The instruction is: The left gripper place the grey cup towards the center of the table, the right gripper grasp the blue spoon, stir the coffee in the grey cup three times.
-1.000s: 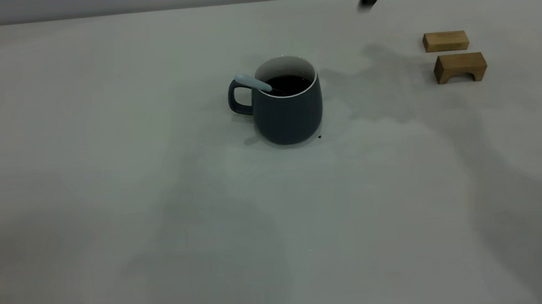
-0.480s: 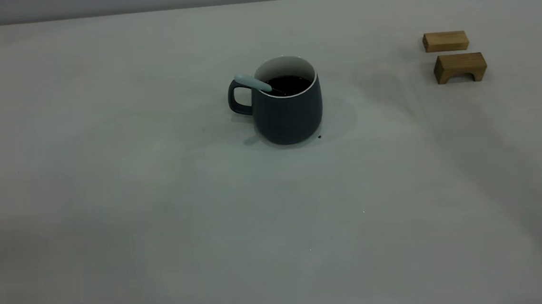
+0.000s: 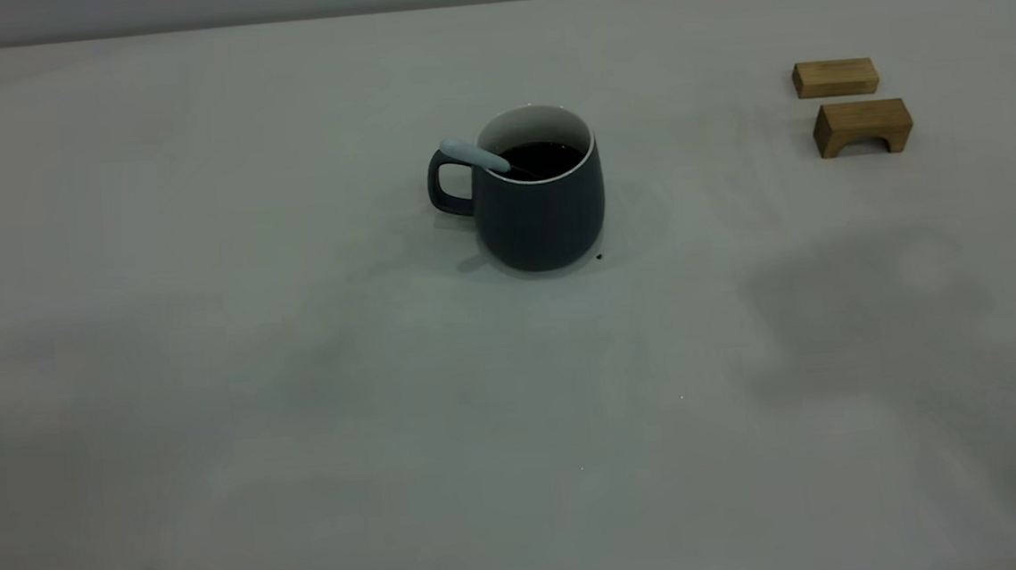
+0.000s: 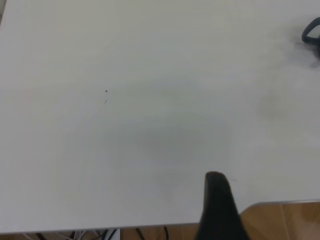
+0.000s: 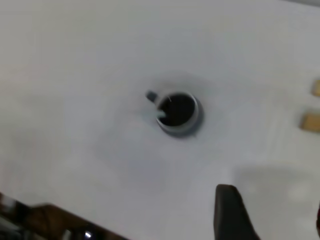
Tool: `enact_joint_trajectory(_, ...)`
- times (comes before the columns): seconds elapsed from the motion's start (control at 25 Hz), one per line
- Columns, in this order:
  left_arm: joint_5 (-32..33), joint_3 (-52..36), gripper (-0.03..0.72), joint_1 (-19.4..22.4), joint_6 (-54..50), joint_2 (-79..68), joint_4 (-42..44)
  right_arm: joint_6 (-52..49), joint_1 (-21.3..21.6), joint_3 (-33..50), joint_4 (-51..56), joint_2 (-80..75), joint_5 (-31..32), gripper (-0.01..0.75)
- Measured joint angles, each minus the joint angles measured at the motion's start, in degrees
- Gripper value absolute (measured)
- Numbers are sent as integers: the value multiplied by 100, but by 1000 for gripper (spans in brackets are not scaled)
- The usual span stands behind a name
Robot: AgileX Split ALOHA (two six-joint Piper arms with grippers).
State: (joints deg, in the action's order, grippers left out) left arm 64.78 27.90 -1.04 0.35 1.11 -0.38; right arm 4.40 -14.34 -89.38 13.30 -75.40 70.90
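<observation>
The grey cup [image 3: 539,192] stands upright near the middle of the table [image 3: 302,407], its handle to the left. It holds dark coffee [image 3: 542,158]. The blue spoon [image 3: 474,155] leans on the rim above the handle, bowl end in the coffee. Neither gripper shows in the exterior view. High above the table, my right gripper [image 5: 272,207] is open and empty, with the cup [image 5: 178,114] and spoon [image 5: 161,114] far below. My left gripper [image 4: 267,200] hangs open and empty over the table's edge. The cup's handle [image 4: 311,33] shows far off in the left wrist view.
Two tan wooden blocks lie at the far right, a flat one [image 3: 835,77] and an arch-shaped one [image 3: 862,126]; both also show as blocks [image 5: 311,121] in the right wrist view. A wooden floor [image 4: 285,222] shows past the table's edge.
A dark part of the right arm at the top of the exterior view has left it. Shadows on the table have shifted right. Cup and spoon have not moved.
</observation>
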Motion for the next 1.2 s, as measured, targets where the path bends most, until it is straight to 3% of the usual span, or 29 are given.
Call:
enact_joint_trajectory(0.28, 0, 0, 563, 0, 0, 0, 0, 49, 0, 2068, -438, 1799, 0, 384)
enact_joint_trajectory(0.52, 0, 0, 563, 0, 0, 0, 0, 69, 184, 3325, -570, 3244, 0, 334)
enact_joint_trajectory(0.88, 0, 0, 563, 0, 0, 0, 0, 86, 1234, 3861, -1051, 5798, 0, 255)
enact_joint_trajectory(1.2, 0, 0, 563, 0, 0, 0, 0, 86, 1273, 4968, -989, 6852, 0, 241)
